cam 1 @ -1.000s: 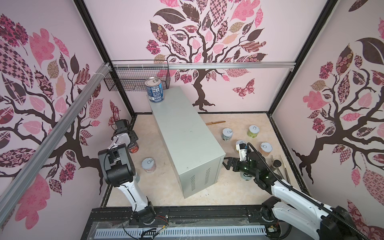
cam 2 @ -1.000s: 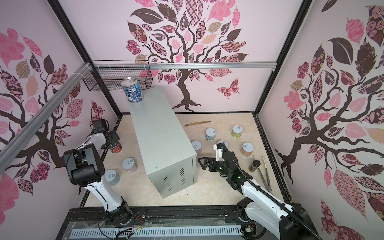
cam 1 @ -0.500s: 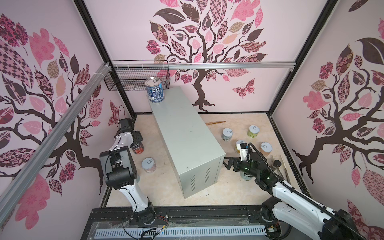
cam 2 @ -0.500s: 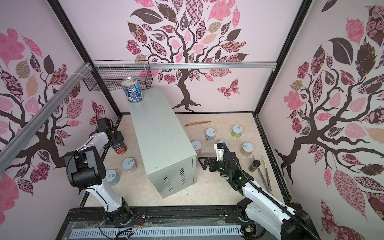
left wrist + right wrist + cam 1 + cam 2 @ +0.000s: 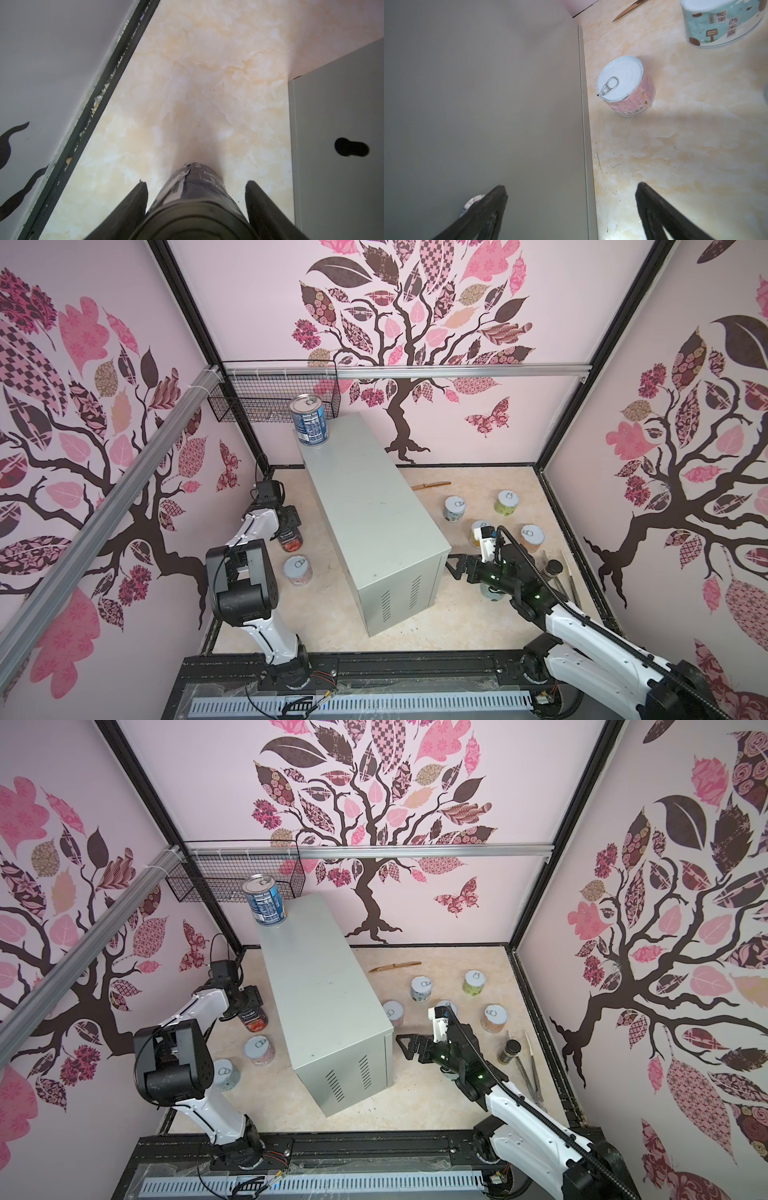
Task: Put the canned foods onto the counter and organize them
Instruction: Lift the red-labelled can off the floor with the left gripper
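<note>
Red can [image 5: 291,540] low near floor beside counter [image 5: 374,506], clamped in left tool [image 5: 195,182] | right tool [image 5: 571,185] wide, empty, at counter's vent end | risk: it slips or clips counter edge on lift; may knock blue can [image 5: 309,423] off far corner.

Odds and ends
Black wire basket [image 5: 249,406] on the back rail [image 5: 457,373]; thin wooden knife [image 5: 431,485] and small dark jar [image 5: 552,570] well apart on the floor [image 5: 478,614].

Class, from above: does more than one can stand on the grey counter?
No, only the blue-labelled can stands on the counter, at its far end.
</note>
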